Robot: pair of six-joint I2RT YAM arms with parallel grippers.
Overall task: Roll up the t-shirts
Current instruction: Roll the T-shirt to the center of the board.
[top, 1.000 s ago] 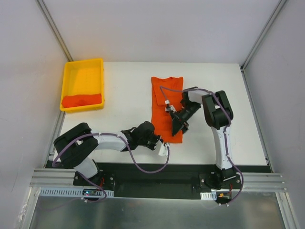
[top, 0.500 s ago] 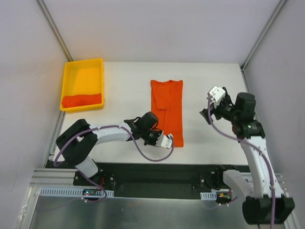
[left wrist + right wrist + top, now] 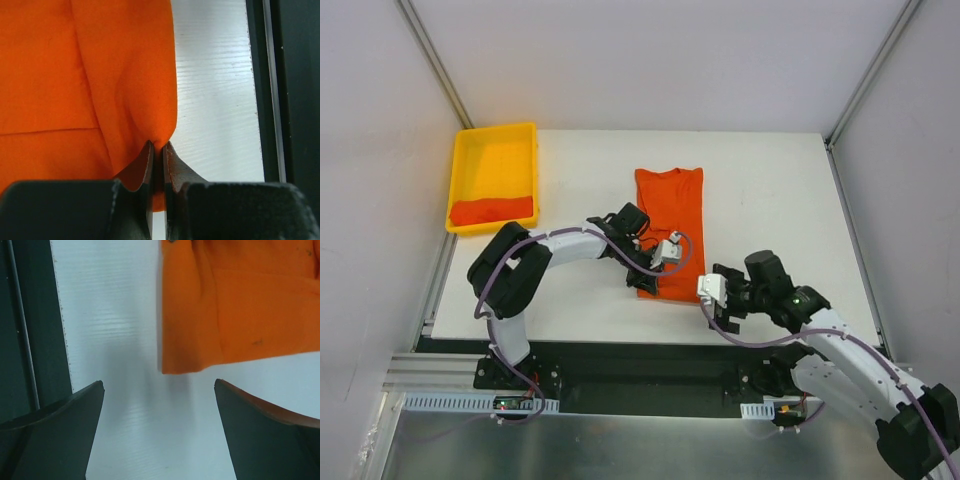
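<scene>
The t-shirt (image 3: 668, 215) on the bench (image 3: 580, 170) is thin, soft, matt orange cloth. It has a stitched seam and gentle creases, and it puckers where the left hand (image 3: 159, 155) pinches its edge. That hand's fingers (image 3: 137, 175) look like dark, matt, smooth-faced plastic. The right hand (image 3: 157, 390) has the same dark fingers (image 3: 60, 425), and one has a faint orange sheen along its rim. The bench top is white and matt, with fine streaked grain. At ten o'clock the tray (image 3: 495, 150) is smooth yellow plastic and holds a second t-shirt (image 3: 492, 210) of like cloth. The left arm (image 3: 565, 243) wears smooth white shells. At six o'clock run bare silvery metal rails (image 3: 420, 378).
</scene>
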